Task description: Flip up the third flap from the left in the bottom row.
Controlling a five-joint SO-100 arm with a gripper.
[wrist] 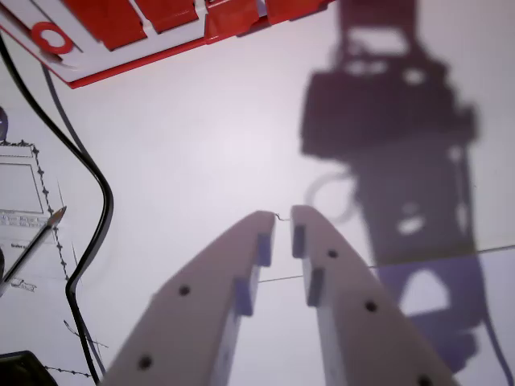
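The red and white flap board [137, 36] lies at the top left of the wrist view, cut off by the frame edge. Red flaps [173, 12] show on it, with a red ring mark [50, 38] near its corner; the rows cannot be made out. My gripper [282, 219] points up from the bottom centre, well below the board, over bare white surface. Its two white fingers [241, 265] stand nearly together with a narrow gap, and nothing is held between them.
A black cable [92, 173] runs down the left side. A printed sheet [20, 193] and a pencil [36, 241] lie at the left edge. The arm's dark shadow [386, 121] falls across the white table [209, 137] on the right.
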